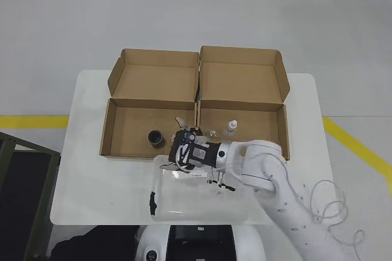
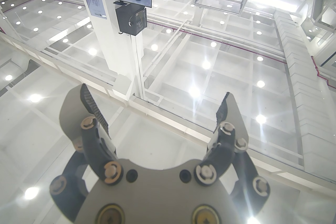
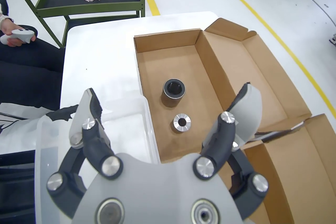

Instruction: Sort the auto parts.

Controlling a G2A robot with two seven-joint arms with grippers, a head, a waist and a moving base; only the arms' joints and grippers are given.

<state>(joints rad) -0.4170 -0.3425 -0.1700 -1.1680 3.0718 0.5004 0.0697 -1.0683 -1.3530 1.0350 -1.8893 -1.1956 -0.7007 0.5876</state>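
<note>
The right gripper (image 3: 169,96) is hanging spread wide and empty over a cardboard box (image 3: 168,41), where a black sleeve (image 3: 173,93) and silver ring (image 3: 181,123) are sitting side by side. The left gripper (image 2: 155,97) is gaping empty too.

White arm (image 1: 274,176), looping white cable (image 1: 328,182); right hand (image 3: 169,91) grey, black linkages (image 3: 94,142), silver screws (image 3: 112,166).

Right end effector (image 3: 168,90), jaws apart.
</note>
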